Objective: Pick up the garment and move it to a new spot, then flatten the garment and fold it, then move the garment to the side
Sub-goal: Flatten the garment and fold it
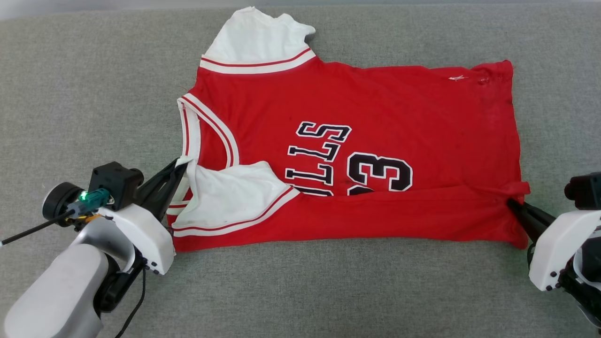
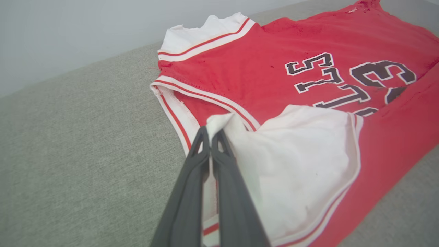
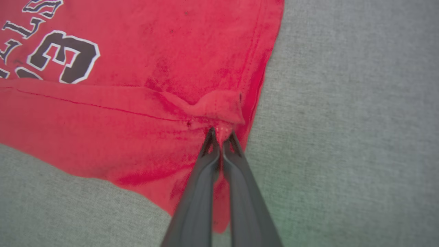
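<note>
The garment (image 1: 357,117), a red jersey with white sleeves and black lettering, lies spread on the grey surface with its near long edge folded up over part of the lettering. My left gripper (image 1: 181,163) is shut on the tip of the near white sleeve (image 2: 301,164), which lies folded over the red cloth; in the left wrist view the left gripper (image 2: 211,132) pinches that white corner. My right gripper (image 1: 512,203) is shut on the red hem corner at the folded edge, seen bunched at the right gripper (image 3: 221,132) tips. The far white sleeve (image 1: 258,40) lies flat.
The grey fabric surface (image 1: 94,84) extends on all sides of the jersey. A pale wall (image 2: 85,27) rises behind its far edge. A thin black cable (image 1: 28,232) sticks out from my left wrist.
</note>
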Robot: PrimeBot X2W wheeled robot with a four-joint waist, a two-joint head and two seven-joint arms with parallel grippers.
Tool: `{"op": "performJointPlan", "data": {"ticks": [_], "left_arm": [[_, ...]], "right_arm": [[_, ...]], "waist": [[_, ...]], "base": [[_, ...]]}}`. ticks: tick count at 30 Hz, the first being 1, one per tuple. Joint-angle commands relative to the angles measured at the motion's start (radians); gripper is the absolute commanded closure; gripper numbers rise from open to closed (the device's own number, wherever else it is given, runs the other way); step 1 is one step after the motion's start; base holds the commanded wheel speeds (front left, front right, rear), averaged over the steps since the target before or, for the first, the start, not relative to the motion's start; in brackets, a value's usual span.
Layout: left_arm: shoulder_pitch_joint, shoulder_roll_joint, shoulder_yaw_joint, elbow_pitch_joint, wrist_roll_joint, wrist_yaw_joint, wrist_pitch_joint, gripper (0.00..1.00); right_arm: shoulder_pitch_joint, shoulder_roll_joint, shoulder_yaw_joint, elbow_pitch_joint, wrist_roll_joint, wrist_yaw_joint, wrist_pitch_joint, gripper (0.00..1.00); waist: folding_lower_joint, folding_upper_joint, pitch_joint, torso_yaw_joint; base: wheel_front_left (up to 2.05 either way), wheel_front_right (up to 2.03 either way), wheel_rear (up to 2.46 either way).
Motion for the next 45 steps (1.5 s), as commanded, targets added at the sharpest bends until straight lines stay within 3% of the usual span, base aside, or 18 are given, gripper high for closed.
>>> {"op": "performJointPlan", "data": {"ticks": [1, 2, 3, 4, 5, 12, 18, 23, 32, 42, 45], "left_arm": [[-0.016, -0.014, -0.003, 0.036, 0.007, 0.005, -0.01, 0.87], [-0.02, -0.021, -0.007, 0.059, 0.012, 0.01, -0.014, 0.33], [-0.025, -0.028, -0.01, 0.082, 0.016, 0.013, -0.017, 0.0], [-0.029, -0.037, -0.014, 0.102, 0.018, 0.017, -0.021, 0.0], [-0.03, -0.044, -0.016, 0.12, 0.02, 0.018, -0.024, 0.0], [0.022, -0.096, 0.009, 0.188, -0.052, 0.039, -0.036, 0.0], [0.118, -0.106, 0.05, 0.149, -0.119, 0.1, -0.04, 0.0], [0.199, -0.095, 0.059, 0.049, -0.156, 0.167, 0.015, 0.0], [0.266, -0.055, 0.034, -0.081, -0.172, 0.249, 0.154, 0.0], [0.256, -0.036, 0.018, -0.032, -0.166, 0.273, 0.208, 0.0], [0.262, -0.046, -0.004, -0.004, -0.173, 0.26, 0.235, 0.0]], "right_arm": [[-0.022, 0.004, 0.005, 0.015, -0.015, -0.001, 0.001, 1.0], [-0.028, 0.006, 0.01, 0.024, -0.021, -0.001, 0.003, 1.0], [-0.036, 0.009, 0.013, 0.034, -0.03, -0.001, 0.0, 1.0], [-0.041, 0.013, 0.015, 0.044, -0.04, -0.001, -0.003, 0.16], [-0.045, 0.016, 0.016, 0.054, -0.05, -0.001, -0.007, 0.0], [-0.037, 0.013, 0.056, 0.071, -0.08, -0.001, 0.003, 0.0], [0.004, 0.019, 0.034, 0.026, -0.114, -0.001, 0.053, 0.0], [0.067, 0.067, -0.034, -0.045, -0.142, -0.001, 0.127, 0.0], [0.157, 0.178, -0.135, -0.211, -0.214, -0.001, 0.206, 0.0], [0.173, 0.222, -0.151, -0.313, -0.247, -0.001, 0.246, 0.0], [0.176, 0.228, -0.156, -0.33, -0.251, -0.001, 0.25, 0.0]], "waist": [[-0.0001, 0.0, -0.001, -0.002], [-0.0001, 0.0, -0.002, -0.003], [-0.0001, 0.0, -0.004, -0.004], [-0.0001, 0.0, -0.008, -0.005], [-0.0001, 0.0, -0.014, -0.005], [-0.0001, 0.0, -0.076, -0.002], [-0.0001, 0.0, -0.129, 0.0], [-0.0001, 0.0, -0.144, 0.005], [-0.0001, 0.0, -0.102, -0.007], [-0.0001, 0.0, -0.047, -0.04], [-0.0001, 0.0, -0.036, -0.044]], "base": [[0.0, 0.0, 0.0], [0.0, 0.0, 0.0], [0.0, 0.0, 0.0], [0.0, 0.0, 0.0], [0.0, 0.0, 0.0], [0.0, 0.0, 0.0], [0.0, 0.0, 0.0], [0.0, 0.0, 0.0], [0.0, 0.0, 0.0], [0.0, 0.0, 0.0], [0.0, 0.0, 0.0]]}}
